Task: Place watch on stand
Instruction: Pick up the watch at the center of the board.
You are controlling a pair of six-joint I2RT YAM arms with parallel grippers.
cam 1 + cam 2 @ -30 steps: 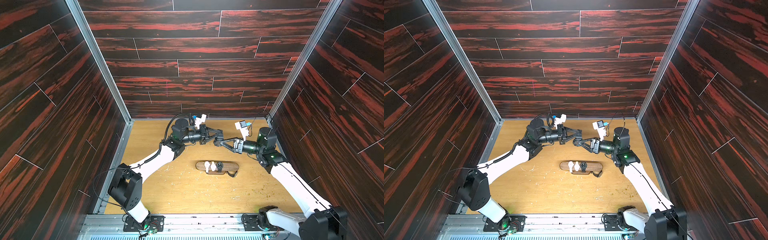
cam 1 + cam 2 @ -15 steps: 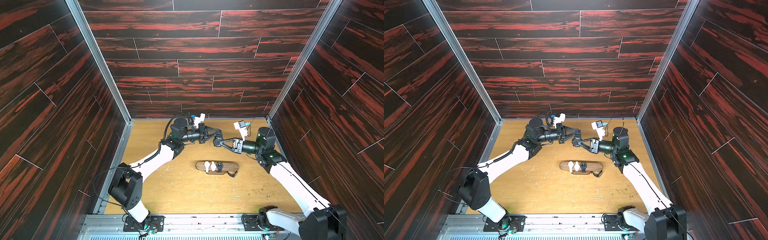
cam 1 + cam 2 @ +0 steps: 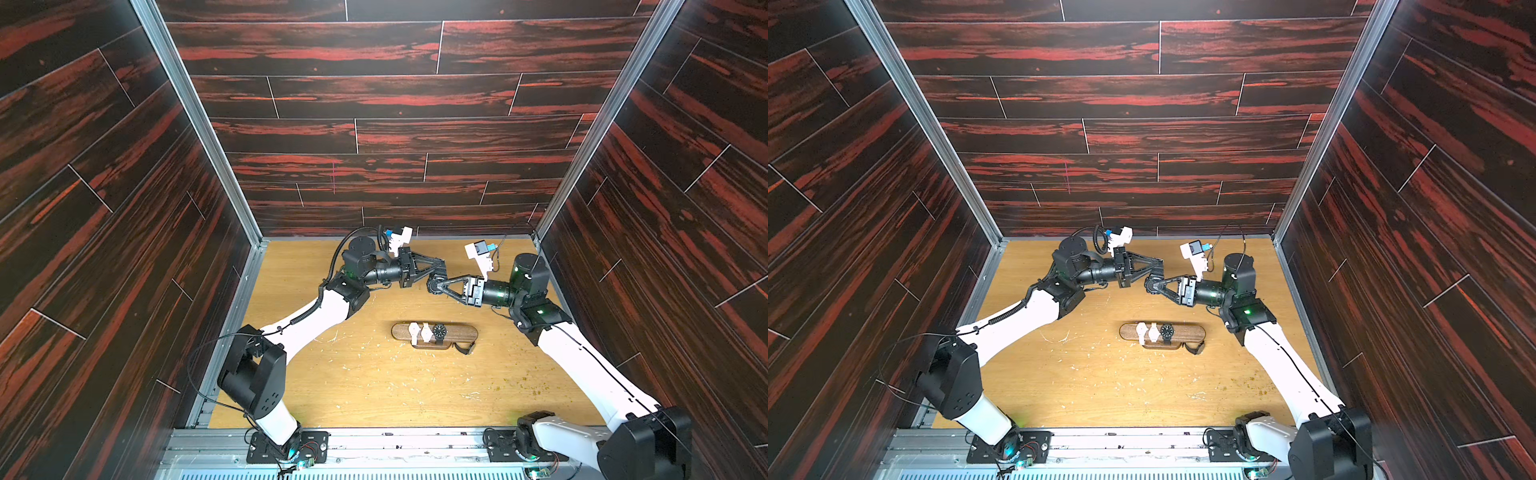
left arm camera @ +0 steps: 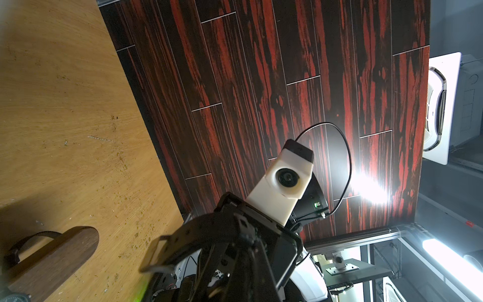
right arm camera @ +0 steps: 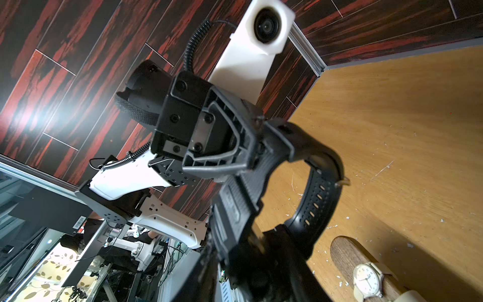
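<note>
Watch [image 5: 317,193] in air betw. both arms, behind stand [image 3: 461,332], well apart from it. L gripper [image 3: 439,268] clamped on strap. R gripper [image 3: 434,286] at watch; whether it grips, cannot tell. Stand carries 3 other watches [image 3: 426,332], bar ends free. Judged: pickup done; carry and slip over bar end remain.

Dark-brown wooden stand [image 3: 459,332] carries 2 white watches [image 3: 414,330] and 1 black-faced watch [image 3: 439,331]. The perforated black watch [image 5: 315,204] has a pale-holed strap. The table [image 3: 374,386] is pale oak grain, and the walls [image 3: 374,95] are dark planks streaked red.
</note>
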